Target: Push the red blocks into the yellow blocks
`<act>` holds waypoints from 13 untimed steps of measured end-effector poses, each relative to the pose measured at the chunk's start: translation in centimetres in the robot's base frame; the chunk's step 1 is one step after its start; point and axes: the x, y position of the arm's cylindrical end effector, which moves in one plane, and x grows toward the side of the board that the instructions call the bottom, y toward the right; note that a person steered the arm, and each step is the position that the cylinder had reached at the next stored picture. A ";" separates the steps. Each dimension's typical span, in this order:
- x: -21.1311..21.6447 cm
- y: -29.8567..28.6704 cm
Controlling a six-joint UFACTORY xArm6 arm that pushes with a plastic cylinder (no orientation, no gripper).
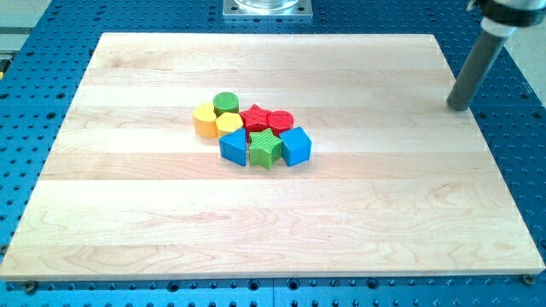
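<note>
As you read the board (128,213) from the view's left, you come first to the two yellow blocks: a rounded yellow block (204,120) at the cluster's left edge and a yellow hexagon-like block (229,124) just beside it, the two touching. A green cylinder (226,103) sits at their top edge. Below the hexagon-like block lies a blue block (233,147), then a green star (265,149), then a blue cube (295,145) on the cluster's right.

Between those rows you find the task's pieces: a red star (254,118) pressed against the yellow hexagon-like block, and a red cylinder (281,120) touching the star's right side. By my reading the reds already meet the yellows, so little remains beyond tightening that contact.

Far to the view's right, just inside the board's edge, stands my tip (459,107), well apart from every block. The reds lie to its left and slightly lower in the view, so you would need a leftward sweep arriving behind the red cylinder. The rod leans slightly, its upper end toward the view's right. It carries no jaws to open or close; nothing touches it.
</note>
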 end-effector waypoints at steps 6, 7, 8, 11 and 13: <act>3.2 -32.3; 2.8 -37.4; 1.4 -39.8; 2.4 -34.8; -5.1 -34.7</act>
